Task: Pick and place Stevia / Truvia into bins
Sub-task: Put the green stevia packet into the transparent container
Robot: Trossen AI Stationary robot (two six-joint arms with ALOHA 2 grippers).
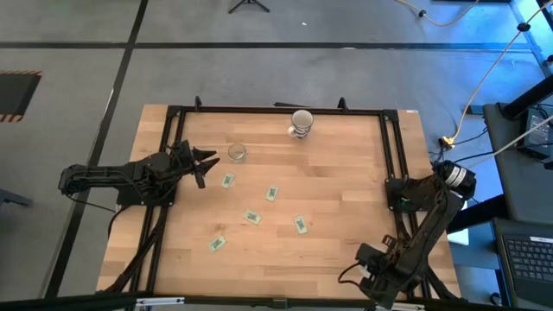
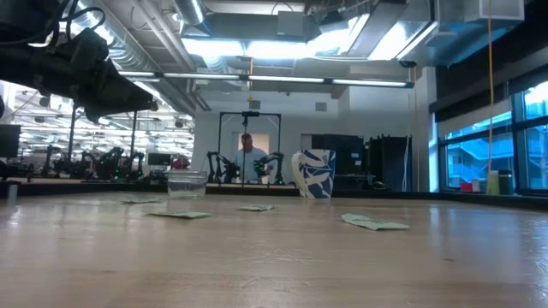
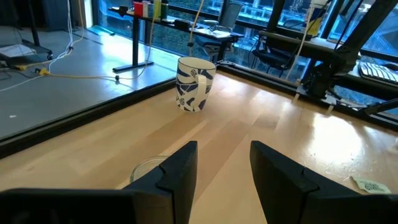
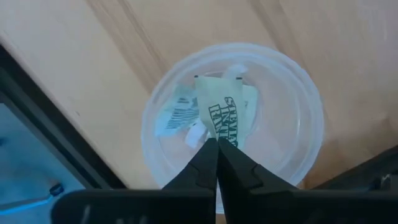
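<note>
Sachets (image 1: 271, 193): five lie loose mid-tabletop (image 1: 346, 173), well apart from each other. A few more already sit in the right tub (image 4: 298, 124). Your left claw (image 1: 206, 164) hovers with fingers apart, just beside the tub (image 1: 237, 153) near the mug (image 1: 301, 123). The nearest sachet (image 1: 227, 180) is close by, so take that one. Turn the wrist down, straddle its short side, touch the wood lightly, then pinch an edge; flat paper slips easily. Lift clear of the tub's rim before you let go. The right claw (image 4: 216, 144) waits at the front right edge, tips together over the right tub.
</note>
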